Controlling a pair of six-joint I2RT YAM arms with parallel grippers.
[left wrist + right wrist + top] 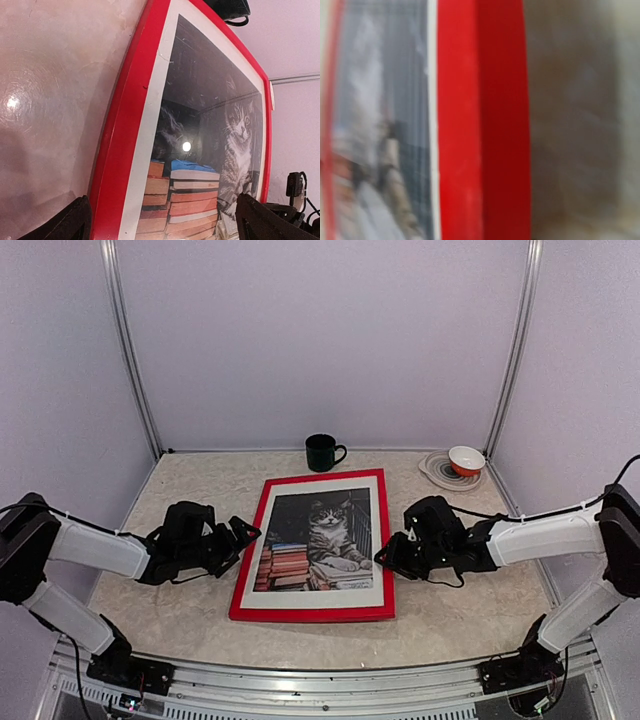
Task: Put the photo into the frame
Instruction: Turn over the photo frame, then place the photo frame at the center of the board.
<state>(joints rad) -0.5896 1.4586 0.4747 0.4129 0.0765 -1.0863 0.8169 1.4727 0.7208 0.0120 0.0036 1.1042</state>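
Tabby-and-books photo [320, 540] in red frame [310, 612], spines [192, 200] illegible; left gripper [243, 548] wide apart beside it, right gripper [383, 558] spread unclear.

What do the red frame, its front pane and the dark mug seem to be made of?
The frame: smooth red paint or lacquer, possibly over wood or plastic; even colour, slight sheen. The front pane: clear glass or acrylic; it mirrors a bright lamp spot over the photo. The mug: probably glazed ceramic; dark and smooth-looking.

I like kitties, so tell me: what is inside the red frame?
Inside the red frame sits a white mat border around the photo of a tabby cat beside stacked books. Anything behind the photo is covered.
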